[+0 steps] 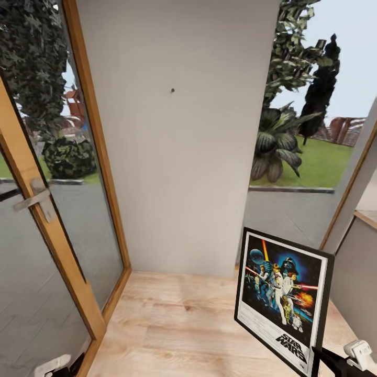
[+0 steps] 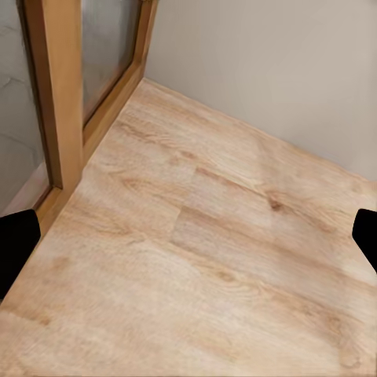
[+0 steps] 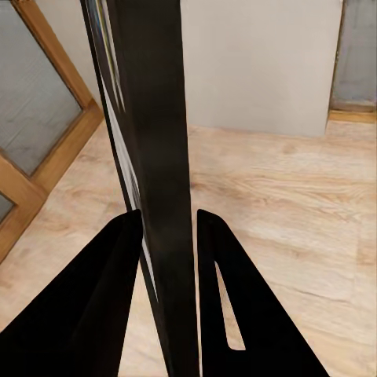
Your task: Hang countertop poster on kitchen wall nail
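While the wall [image 1: 178, 157] is broad and bare, the nail [image 1: 172, 90] on it is tiny and sits high, well above the poster [image 1: 283, 298] — so the lift could easily miss it, and the frame would scrape the wall or slide past the nail instead of catching. The poster is held low at the right of the head view, upright but tilted, face toward the camera, over the wooden floor [image 1: 178, 324] and well apart from the wall. The right gripper [image 3: 167, 228] is clenched on its right edge; in the right wrist view the frame runs edge-on between the two dark fingers [image 3: 118, 259], touching both. A pinch on one thin edge leaves the tall panel free to swing or slip as the arm rises, which I judge the main risk. The glass door [image 1: 47, 209] stands close on the left, and the window frame [image 1: 351, 183] on the right, so a wide swing might knock either. The left gripper [image 2: 188, 236] is released, its fingertips spread wide over bare floor, holding nothing.

Counted, largest first: one wall, one floor, one glass door with one handle [image 1: 32, 195], one poster, two grippers, one nail.
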